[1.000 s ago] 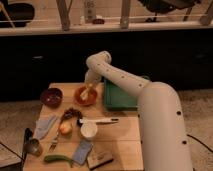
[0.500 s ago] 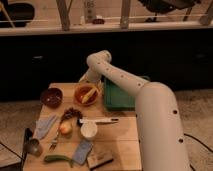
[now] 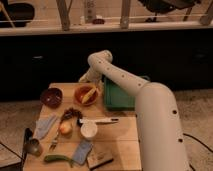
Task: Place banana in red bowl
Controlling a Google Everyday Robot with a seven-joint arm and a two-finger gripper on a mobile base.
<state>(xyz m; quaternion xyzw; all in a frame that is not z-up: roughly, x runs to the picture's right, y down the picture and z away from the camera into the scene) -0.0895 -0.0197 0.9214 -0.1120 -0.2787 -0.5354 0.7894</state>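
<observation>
Near the counter's (image 3: 125,135) rear edge, the small curved yellow banana (image 3: 89,94) now lies in the round orange-red bowl (image 3: 76,96), the tool (image 3: 86,78) has lifted clear, grip state can't tell, so placement looks done.

The gripper (image 3: 86,79), just behind the red bowl's (image 3: 78,96) far rim, is partly hidden by its own arm (image 3: 125,80). That arm covers the green tray's (image 3: 113,97) right side, and the bottom edge cuts off the table (image 3: 123,134)
</observation>
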